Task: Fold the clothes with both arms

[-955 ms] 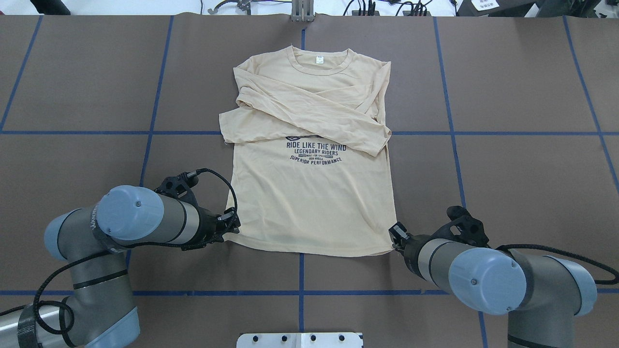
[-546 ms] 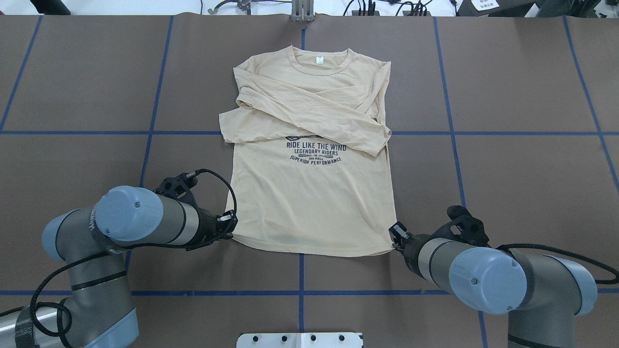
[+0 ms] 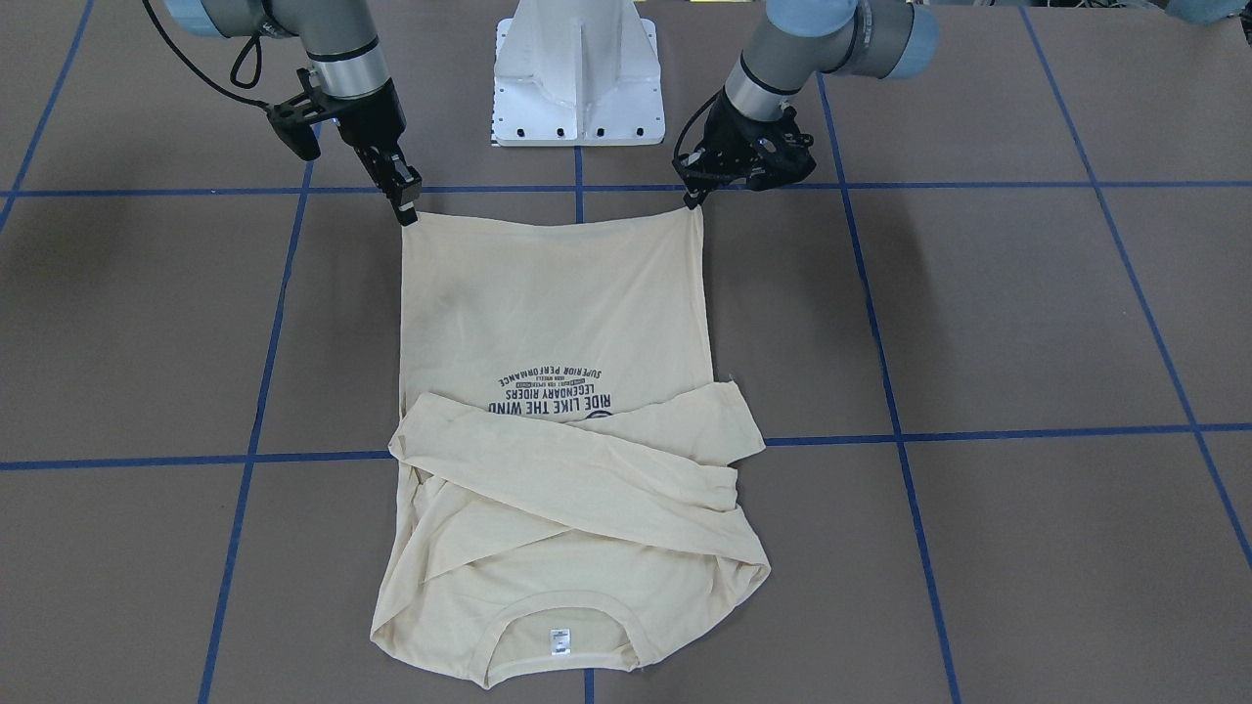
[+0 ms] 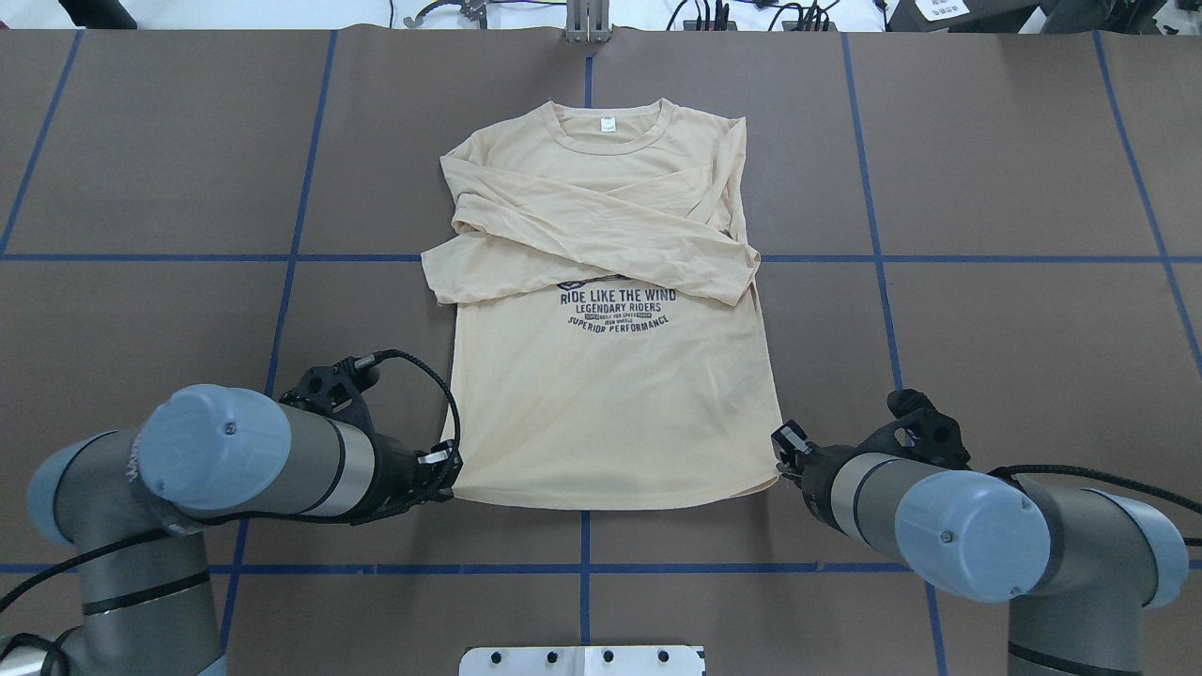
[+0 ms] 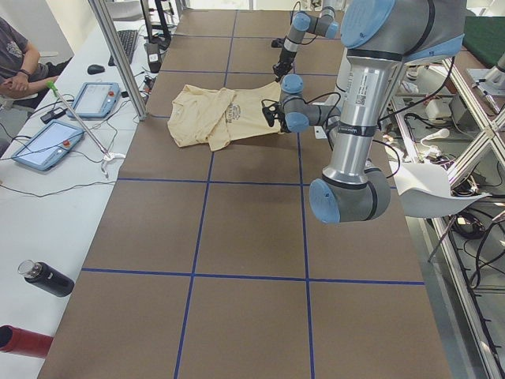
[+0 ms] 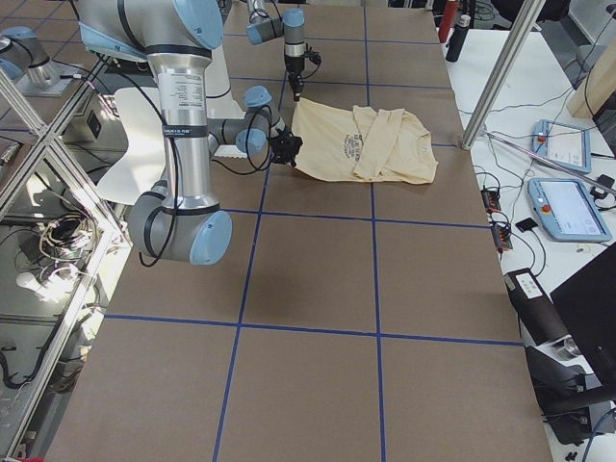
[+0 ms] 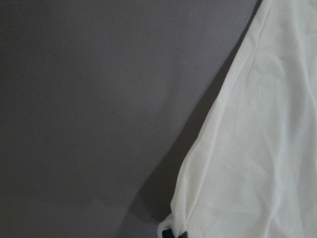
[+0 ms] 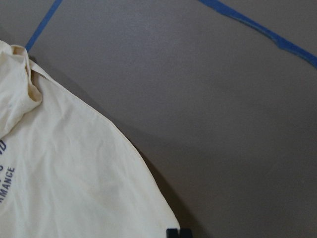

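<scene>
Brown matting crossed by blue tape lines (image 4: pixel 1033 258) covers the counter (image 4: pixel 1014 376). The pale yellow long-sleeved T-shirt (image 4: pixel 610 413) lies on it, print side up, midway between the two arms. Its long axis runs straight away from the robot, with the hem nearest the white pedestal base (image 3: pixel 577 88) and the collar and white neck label (image 4: pixel 608 122) at the far end. Both sleeves (image 4: pixel 601 221) are folded across the chest, covering the top of the navy print (image 4: pixel 615 308). The left arm (image 4: pixel 282 460) has its jaws clenched on the hem's left corner, and the right arm (image 4: pixel 901 498) has its jaws clenched on the hem's right corner. Each wrist view shows cloth pinched between the tips. The hem spans the gap between the two grips.
</scene>
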